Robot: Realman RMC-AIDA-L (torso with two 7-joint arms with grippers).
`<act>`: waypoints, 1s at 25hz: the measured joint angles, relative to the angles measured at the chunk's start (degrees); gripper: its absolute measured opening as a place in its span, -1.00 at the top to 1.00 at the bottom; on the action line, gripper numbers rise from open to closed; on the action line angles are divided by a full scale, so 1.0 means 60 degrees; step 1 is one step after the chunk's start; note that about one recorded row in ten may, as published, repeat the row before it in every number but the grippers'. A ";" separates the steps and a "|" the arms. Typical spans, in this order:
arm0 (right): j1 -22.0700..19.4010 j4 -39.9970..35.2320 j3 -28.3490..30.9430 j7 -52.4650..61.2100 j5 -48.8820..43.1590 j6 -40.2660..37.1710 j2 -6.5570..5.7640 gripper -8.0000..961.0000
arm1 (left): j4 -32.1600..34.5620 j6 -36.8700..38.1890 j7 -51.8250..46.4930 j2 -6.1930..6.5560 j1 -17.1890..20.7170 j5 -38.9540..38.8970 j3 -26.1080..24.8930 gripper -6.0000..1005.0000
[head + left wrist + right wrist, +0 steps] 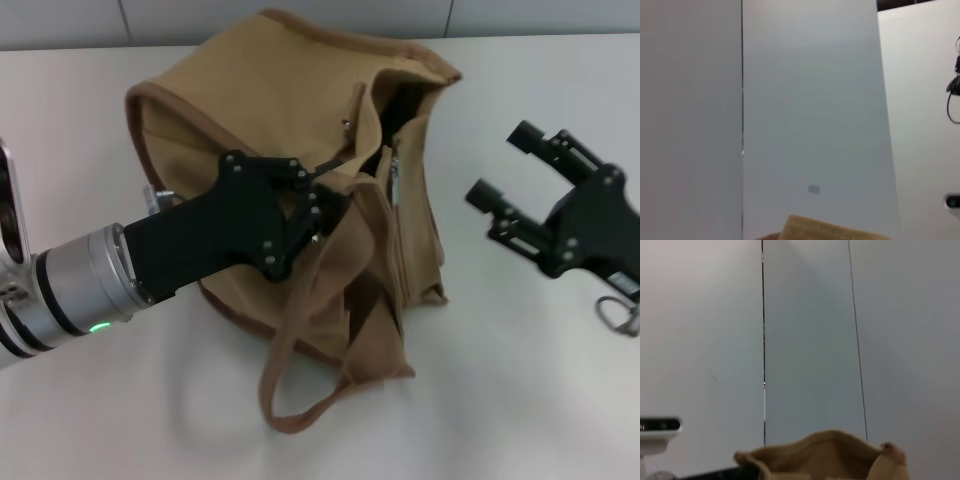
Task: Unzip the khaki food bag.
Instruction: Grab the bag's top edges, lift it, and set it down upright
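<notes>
While my head camera shows the khaki food bag [290,190] slumped mid-table with its top gaping, both wrist cameras catch only a tan sliver against wall panels. My left gripper [325,205] pinches at the bag's opening by the zipper; my right gripper [505,170] hovers spread, apart above the table [520,400].

Your left wrist camera faces mostly pale wall panels [810,100], split by a dark vertical seam [742,75]. A small grey mark [813,189] sits low on the middle panel. Just beneath the camera you catch a tan strip of the khaki food bag [827,230]. Off to one edge hang dark cable loops [953,95].
</notes>
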 joint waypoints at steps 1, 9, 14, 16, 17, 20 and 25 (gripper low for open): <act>0.0000 0.0337 0.0020 -0.0504 0.0002 0.0130 0.0007 -0.61 | -0.0040 0.0056 -0.0003 0.0000 -0.0048 0.0001 -0.0008 0.93; 0.0108 0.2367 0.0203 -0.2860 0.0044 0.1195 0.0054 -0.59 | -0.0532 0.0004 0.0053 -0.0001 -0.0578 0.0002 0.0007 0.93; 0.0054 0.2949 0.0408 -0.3468 0.0082 0.1668 0.0065 -0.59 | -0.0664 -0.0233 0.0088 -0.0001 -0.0742 0.0002 -0.0012 0.93; 0.0050 0.3013 0.0414 -0.3489 0.0086 0.1772 0.0069 -0.58 | -0.0697 -0.0259 0.0089 -0.0001 -0.0775 0.0001 -0.0025 0.93; 0.0063 0.3041 0.0413 -0.3491 0.0083 0.1839 0.0070 -0.58 | -0.0698 -0.0263 0.0090 -0.0001 -0.0776 0.0001 -0.0023 0.93; 0.0118 0.3089 0.0397 -0.3497 0.0038 0.1961 0.0073 -0.53 | -0.0703 -0.0292 0.0092 -0.0001 -0.0789 -0.0001 0.0008 0.93; 0.0134 0.3116 0.0402 -0.3502 0.0066 0.1985 0.0073 -0.26 | -0.0779 -0.0334 0.0100 -0.0001 -0.0814 -0.0001 0.0014 0.93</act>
